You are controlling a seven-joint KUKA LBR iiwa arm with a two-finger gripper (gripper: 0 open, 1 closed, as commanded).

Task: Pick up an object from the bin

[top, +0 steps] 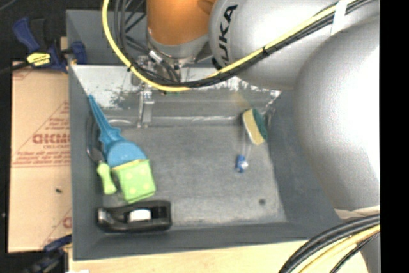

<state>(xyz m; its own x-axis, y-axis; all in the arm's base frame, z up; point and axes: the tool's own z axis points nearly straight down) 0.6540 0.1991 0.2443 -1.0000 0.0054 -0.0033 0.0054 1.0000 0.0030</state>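
Note:
My gripper (146,113) hangs below the orange cover at the bin's back left, near the back wall, with nothing visibly in it. Closest to it is a blue brush (110,135), whose thin handle points towards the back left corner and whose rounded head lies further forward. A light green foam die (137,181) with dots sits against that head, with a small green piece (106,179) on its left side.
A black tape dispenser (134,215) lies at the front left wall. A yellow and green sponge (254,126) leans near the back right, with a small blue thing (241,164) in front of it. The arm covers the bin's right side.

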